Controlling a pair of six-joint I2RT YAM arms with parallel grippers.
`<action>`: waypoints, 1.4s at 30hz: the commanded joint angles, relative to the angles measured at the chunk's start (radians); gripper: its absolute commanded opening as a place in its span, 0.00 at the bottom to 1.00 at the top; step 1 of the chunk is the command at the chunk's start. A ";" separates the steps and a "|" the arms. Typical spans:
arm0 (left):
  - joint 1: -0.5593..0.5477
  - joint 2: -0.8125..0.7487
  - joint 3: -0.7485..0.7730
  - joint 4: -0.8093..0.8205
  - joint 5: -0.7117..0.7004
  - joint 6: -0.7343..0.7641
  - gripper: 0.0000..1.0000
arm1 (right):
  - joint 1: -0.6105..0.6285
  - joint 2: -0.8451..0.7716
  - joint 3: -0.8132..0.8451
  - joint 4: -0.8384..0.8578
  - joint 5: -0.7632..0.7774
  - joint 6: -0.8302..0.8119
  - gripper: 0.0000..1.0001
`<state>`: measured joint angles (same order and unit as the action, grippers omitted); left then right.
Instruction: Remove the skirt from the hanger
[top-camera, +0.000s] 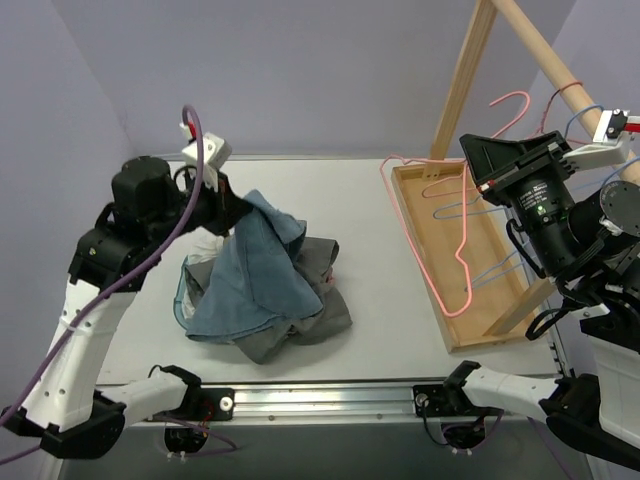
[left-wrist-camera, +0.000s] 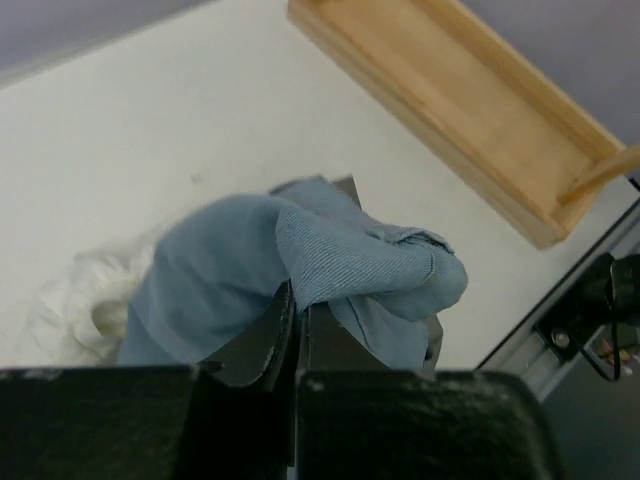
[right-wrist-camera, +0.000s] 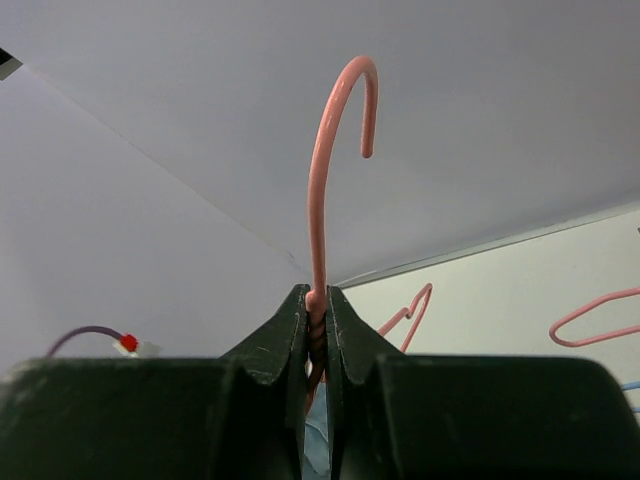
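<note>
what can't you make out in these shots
Right wrist view: the pink hanger below its neck, hidden by the right gripper and its jaws.
Left wrist view: where the left gripper pinches the skirt, covered by a fold.
Top view: how many grey clothes lie under the skirt.

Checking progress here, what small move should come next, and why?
Probably open the left fingers and drop the blue skirt onto the table: the pink hanger, clamped in the right fingers, looks bare, so the skirt seems already free.
</note>
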<state>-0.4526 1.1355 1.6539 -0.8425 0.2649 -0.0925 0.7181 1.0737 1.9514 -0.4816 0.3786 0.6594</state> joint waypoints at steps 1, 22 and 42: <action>0.012 -0.097 -0.266 0.135 0.059 -0.162 0.02 | 0.009 -0.018 -0.020 0.061 0.023 -0.011 0.00; 0.020 -0.387 -0.801 0.274 -0.038 -0.607 0.46 | 0.012 0.065 -0.045 -0.003 -0.067 -0.041 0.00; -0.003 -0.176 -0.174 0.263 0.247 -0.392 0.73 | -0.037 0.268 -0.131 -0.003 0.009 -0.144 0.00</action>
<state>-0.4385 0.8352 1.3720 -0.6575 0.3046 -0.5621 0.6903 1.3193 1.8248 -0.5049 0.3389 0.5468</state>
